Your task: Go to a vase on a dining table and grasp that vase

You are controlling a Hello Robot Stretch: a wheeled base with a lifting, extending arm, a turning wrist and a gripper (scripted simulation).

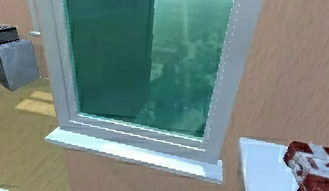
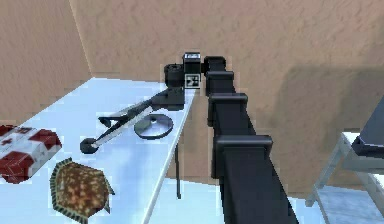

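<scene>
Hand over worktop, frame centre; can't tell if it holds anything. Risk: a sweep knocks grey disc off right edge, or wrong item gets grasped.

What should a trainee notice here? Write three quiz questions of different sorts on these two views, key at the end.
1. True or false: in the arm side view, the red-and-white box lies on the white table.
2. What lies right beside the grey disc on that table? A) the robot's gripper B) a stack of books C) a potted plant
3. Fill in: in the forward view, the glass of the white-framed window looks ____ in colour.
Key: 1 true; 2 A; 3 teal.
</scene>
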